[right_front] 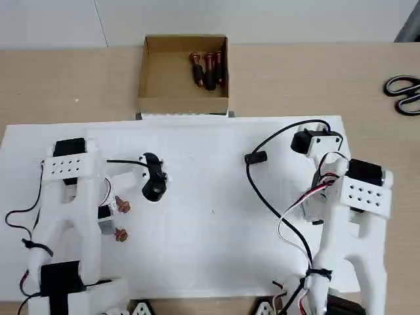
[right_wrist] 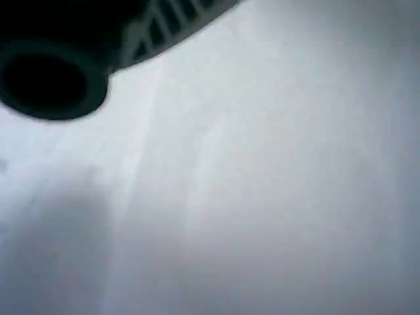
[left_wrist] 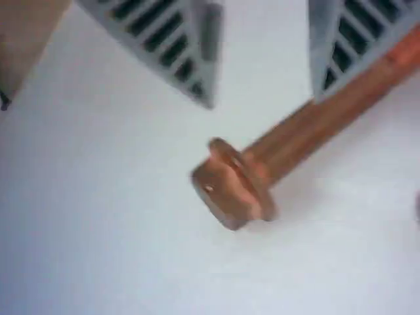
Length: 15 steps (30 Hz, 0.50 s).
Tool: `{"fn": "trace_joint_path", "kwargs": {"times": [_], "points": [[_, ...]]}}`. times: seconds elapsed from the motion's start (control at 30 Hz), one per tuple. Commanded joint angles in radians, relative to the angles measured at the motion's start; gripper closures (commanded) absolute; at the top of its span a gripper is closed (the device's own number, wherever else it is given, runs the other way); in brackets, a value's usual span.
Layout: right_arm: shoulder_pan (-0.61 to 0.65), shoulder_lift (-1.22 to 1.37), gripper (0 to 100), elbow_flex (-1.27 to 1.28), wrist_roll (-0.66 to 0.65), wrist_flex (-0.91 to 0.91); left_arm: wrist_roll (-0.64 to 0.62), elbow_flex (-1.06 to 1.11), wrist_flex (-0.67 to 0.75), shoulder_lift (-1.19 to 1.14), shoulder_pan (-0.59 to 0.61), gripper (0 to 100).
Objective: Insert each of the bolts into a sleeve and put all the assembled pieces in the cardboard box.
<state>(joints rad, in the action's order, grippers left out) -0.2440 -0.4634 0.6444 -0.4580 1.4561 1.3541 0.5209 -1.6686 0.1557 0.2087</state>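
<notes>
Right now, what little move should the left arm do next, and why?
Probably shut the left gripper on the bolt. Its fingers stand apart, and the bolt lies loose on the white sheet with its shank by one finger, so it seems to need gripping first.

Both arms white printed plastic: left arm (right_front: 65, 216), right arm (right_front: 357, 230). Each has a perforated plate (right_front: 69, 167) and black servo blocks (right_front: 69, 146). I note a black cable (right_front: 262, 190) looping off the right arm toward 10 o'clock, with red-and-white wires (right_front: 315, 190) beside it. Left arm's fingers (left_wrist: 164, 46) are grey and slotted.
</notes>
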Motion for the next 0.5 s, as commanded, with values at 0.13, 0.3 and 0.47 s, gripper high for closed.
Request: {"fn": "trace_joint_path", "kwargs": {"times": [0.13, 0.3, 0.47], "points": [[0.002, -0.039, 99.5, -0.011, 0.005, -0.027, 0.203, -0.015, 0.052, 0.006, -0.017, 85], [0.002, -0.039, 99.5, -0.011, 0.005, -0.031, 0.235, 0.041, 0.051, 0.006, -0.012, 85], [0.002, -0.039, 99.5, -0.011, 0.005, -0.031, 0.236, 0.068, 0.052, 0.006, -0.012, 85]]}}
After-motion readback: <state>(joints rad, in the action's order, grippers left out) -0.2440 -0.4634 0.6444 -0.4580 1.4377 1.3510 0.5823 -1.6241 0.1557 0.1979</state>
